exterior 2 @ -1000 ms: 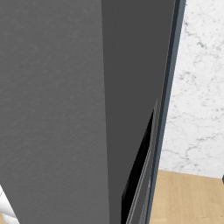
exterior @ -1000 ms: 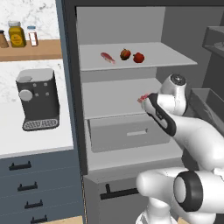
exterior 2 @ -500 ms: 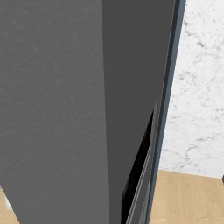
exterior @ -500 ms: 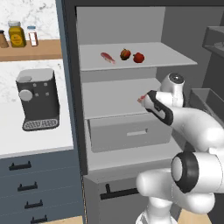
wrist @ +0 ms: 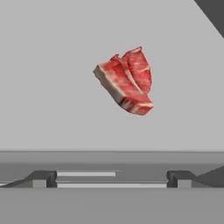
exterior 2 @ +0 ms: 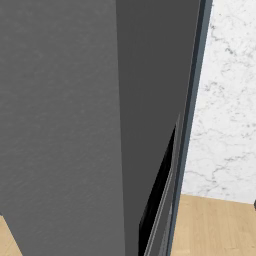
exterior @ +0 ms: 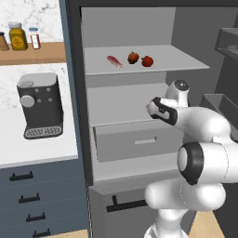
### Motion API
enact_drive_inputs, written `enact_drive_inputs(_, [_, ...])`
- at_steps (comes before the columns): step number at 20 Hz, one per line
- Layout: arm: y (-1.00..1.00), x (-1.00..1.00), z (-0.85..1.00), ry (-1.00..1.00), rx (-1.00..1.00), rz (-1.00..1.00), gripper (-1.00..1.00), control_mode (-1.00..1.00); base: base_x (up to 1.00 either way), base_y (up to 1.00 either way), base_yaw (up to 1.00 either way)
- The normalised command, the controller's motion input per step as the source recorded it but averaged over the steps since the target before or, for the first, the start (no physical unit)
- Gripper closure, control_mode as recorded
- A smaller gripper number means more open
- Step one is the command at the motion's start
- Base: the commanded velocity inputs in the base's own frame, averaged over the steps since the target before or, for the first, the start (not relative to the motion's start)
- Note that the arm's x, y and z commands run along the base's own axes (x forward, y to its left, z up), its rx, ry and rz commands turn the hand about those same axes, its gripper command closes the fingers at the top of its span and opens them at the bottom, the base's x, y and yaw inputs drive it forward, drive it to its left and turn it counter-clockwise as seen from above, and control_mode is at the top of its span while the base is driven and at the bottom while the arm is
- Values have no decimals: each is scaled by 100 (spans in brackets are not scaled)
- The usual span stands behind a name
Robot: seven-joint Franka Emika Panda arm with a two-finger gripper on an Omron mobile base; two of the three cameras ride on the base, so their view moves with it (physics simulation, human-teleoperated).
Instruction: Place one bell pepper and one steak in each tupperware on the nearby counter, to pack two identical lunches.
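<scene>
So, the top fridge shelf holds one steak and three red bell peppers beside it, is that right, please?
Not quite: the left base view shows two bell peppers, not three, beside the one steak on the top fridge shelf.

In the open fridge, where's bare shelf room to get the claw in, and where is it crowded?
Upper shelf: bare right of the two bell peppers, and left of the steak; those three crowd its middle. Lower shelf: bare on every side of the second steak, ahead of the open claw.
</scene>
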Motion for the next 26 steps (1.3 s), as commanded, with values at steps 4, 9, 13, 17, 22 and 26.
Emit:
enact_drive_inputs(4, [-11,40,-10,0,0,0,-100,-100,0,0,0])
enact_drive_inputs(9, [-2,42,-19,0,0,0,-100,-100,0,0,0])
enact_drive_inputs(13, [-4,42,-14,0,0,0,-100,-100,0,0,0])
enact_drive_inputs(17, [-13,34,-8,0,0,0,-100,-100,0,0,0])
enact_drive_inputs(22, [-7,30,-11,0,0,0,-100,-100,0,0,0])
enact_drive_inputs(26, [0,24,-19,0,0,0,-100,-100,0,0,0])
